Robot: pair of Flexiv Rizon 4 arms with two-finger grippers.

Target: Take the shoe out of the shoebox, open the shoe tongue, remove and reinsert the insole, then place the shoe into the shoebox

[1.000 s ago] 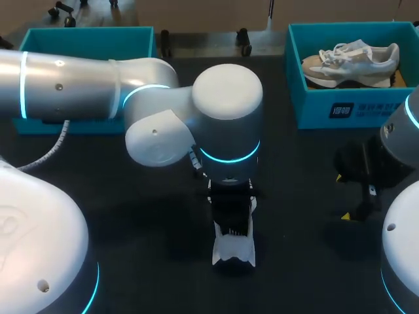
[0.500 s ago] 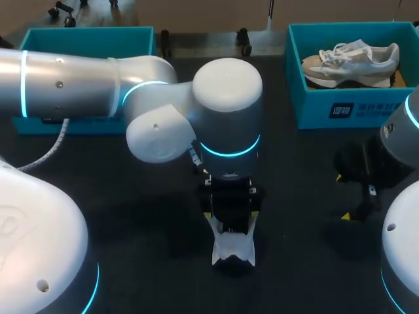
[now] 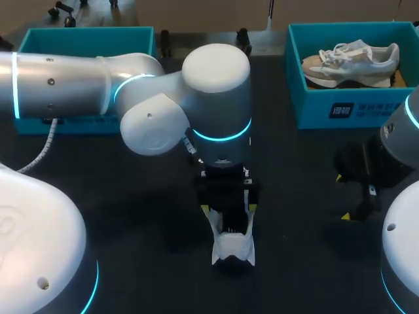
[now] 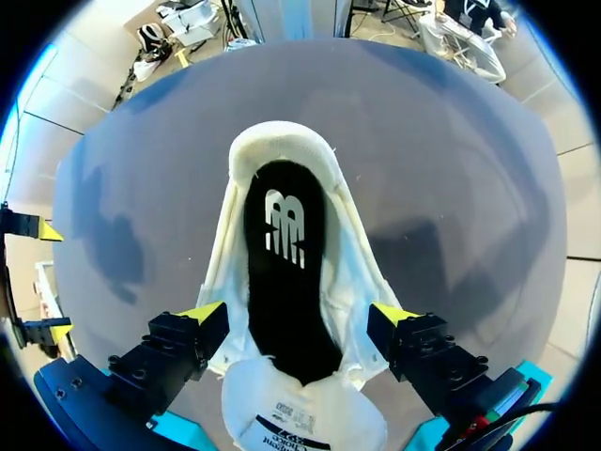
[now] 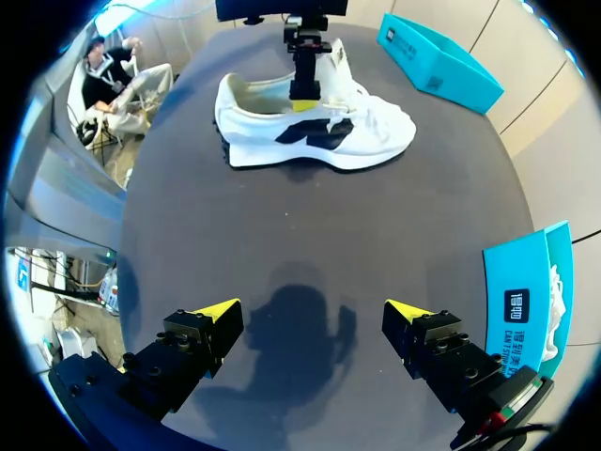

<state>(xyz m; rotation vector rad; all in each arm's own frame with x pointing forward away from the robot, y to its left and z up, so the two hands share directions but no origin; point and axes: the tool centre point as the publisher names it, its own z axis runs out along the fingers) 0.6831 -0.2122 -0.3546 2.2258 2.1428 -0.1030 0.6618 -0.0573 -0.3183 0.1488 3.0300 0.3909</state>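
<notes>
Left tool (image 4: 299, 315) spread wide, straddling shoe (image 5: 319, 141) on table (image 5: 310, 235), gripping nothing. Right tool (image 5: 315, 315) also wide open, empty, well apart. Insole (image 4: 282, 272) lies inside shoe. Risk imo: pinch snags shoe's side, not insole. Nothing pins shoe, so it might lift or skid.

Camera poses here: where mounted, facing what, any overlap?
Head: fixed above and behind, looking down on the table; left arm and right arm show.
Left wrist: on the left arm, looking down into the shoe at its insole; left gripper shows.
Right wrist: on the right arm, looking across the table at the shoe's side; right gripper shows.
Shared: all three see the shoe and left gripper.
</notes>
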